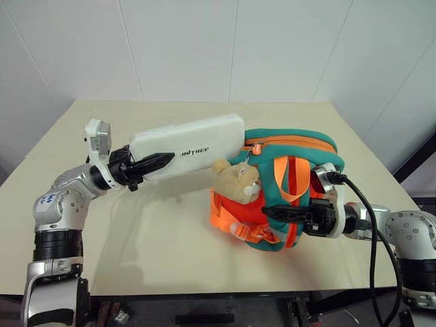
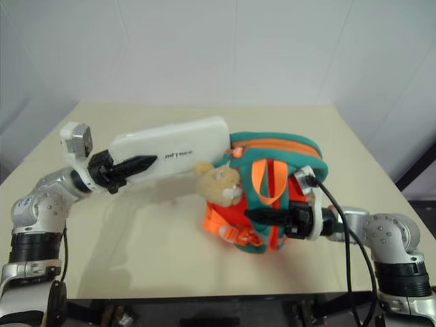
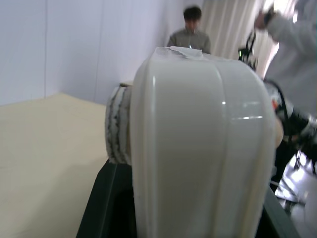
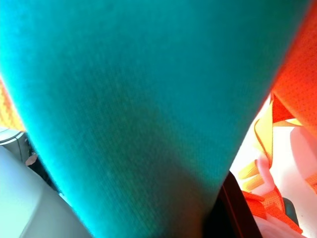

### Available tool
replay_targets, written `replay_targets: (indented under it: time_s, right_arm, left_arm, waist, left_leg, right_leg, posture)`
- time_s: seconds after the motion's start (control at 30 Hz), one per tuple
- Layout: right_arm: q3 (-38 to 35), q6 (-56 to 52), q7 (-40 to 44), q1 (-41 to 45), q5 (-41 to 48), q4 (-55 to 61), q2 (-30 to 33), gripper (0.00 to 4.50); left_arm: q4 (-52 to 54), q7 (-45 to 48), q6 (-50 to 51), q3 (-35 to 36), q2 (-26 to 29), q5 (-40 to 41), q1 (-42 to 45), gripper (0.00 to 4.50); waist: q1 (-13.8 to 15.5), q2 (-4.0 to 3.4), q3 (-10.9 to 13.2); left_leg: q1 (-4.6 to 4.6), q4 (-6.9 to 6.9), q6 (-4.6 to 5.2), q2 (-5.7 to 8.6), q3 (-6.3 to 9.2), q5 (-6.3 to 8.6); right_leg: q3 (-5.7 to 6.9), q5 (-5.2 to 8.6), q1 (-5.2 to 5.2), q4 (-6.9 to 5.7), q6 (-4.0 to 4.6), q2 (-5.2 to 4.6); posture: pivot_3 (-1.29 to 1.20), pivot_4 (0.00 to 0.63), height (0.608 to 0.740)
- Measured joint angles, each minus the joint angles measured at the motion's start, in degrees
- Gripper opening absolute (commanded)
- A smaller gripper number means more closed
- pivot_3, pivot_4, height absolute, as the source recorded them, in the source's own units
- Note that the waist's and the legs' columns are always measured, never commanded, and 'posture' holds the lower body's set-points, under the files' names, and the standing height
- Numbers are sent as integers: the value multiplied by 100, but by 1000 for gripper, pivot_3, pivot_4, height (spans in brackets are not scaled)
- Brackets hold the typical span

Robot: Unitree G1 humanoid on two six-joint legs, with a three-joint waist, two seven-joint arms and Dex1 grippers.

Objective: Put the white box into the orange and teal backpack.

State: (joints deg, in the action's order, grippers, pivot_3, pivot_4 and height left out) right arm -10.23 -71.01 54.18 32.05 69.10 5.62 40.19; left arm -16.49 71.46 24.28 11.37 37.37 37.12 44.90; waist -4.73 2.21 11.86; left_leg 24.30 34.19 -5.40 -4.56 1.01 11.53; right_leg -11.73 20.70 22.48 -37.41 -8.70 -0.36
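Pointing lengthwise at the orange and teal backpack [image 1: 293, 187]: white box [image 1: 191, 144]

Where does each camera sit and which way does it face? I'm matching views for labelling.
Head eyes: high, looking forward and down at the table; both arms show, left gripper holding the white box, right gripper on the orange and teal backpack.
Left wrist: along its fingers, at the box's end, with people behind.
Right wrist: pressed against the backpack's teal strap.
Shared: both eyes show the same scene.
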Motion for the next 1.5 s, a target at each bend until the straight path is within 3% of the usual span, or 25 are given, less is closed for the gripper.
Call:
replay_targets:
  time_s: [0.27,0.6,1.0,1.07,1.37,1.5]
  right_arm:
    - [-26,64,-64,-13,0,69,-94,74]
    - [32,177,-100,-9,-65,77,-286,74]
    - [23,337,-262,-124,-95,206,-506,74]
    - [23,350,-291,-126,-95,216,-516,74]
    - [81,354,-378,-129,-97,283,-563,74]
    - [110,355,-377,-121,-113,283,-583,74]
  left_arm:
    - [-767,540,-619,-696,-166,-744,776,1272]
    - [-2150,848,-1249,-1256,-1305,-1383,2118,1272]
    - [-3265,697,-1910,-1565,-2310,-2217,2685,1272]
    - [-3352,601,-1884,-1580,-2391,-2285,2694,1983]
    - [-2924,718,-1590,-1615,-2240,-2357,2552,4420]
    - [-2454,976,-1395,-1578,-1781,-2269,2369,4464]
  waist:
    - [5,0,0]
    - [-13,0,1]
    - [-6,0,0]
    - [-7,0,0]
    - [-21,0,1]
    - [-35,-1,1]
  left_leg:
    - [2,-5,3,0,1,2]
    - [6,-5,9,0,0,5]
    - [8,-3,11,1,4,6]
    - [7,-3,11,0,5,6]
    - [7,-4,10,-1,7,6]
    - [7,-6,10,-3,7,5]
  right_leg:
    - [0,0,1,4,0,1]
    - [0,2,6,3,-2,3]
    - [-1,3,5,1,-4,5]
    - [0,3,5,0,-4,6]
    - [0,3,6,-3,-4,8]
    - [0,3,8,-5,-4,9]
  posture:
    - [0,150,740]
    - [0,150,740]
    - [0,150,740]
    - [0,150,740]
    - [0,150,740]
    - [0,150,740]
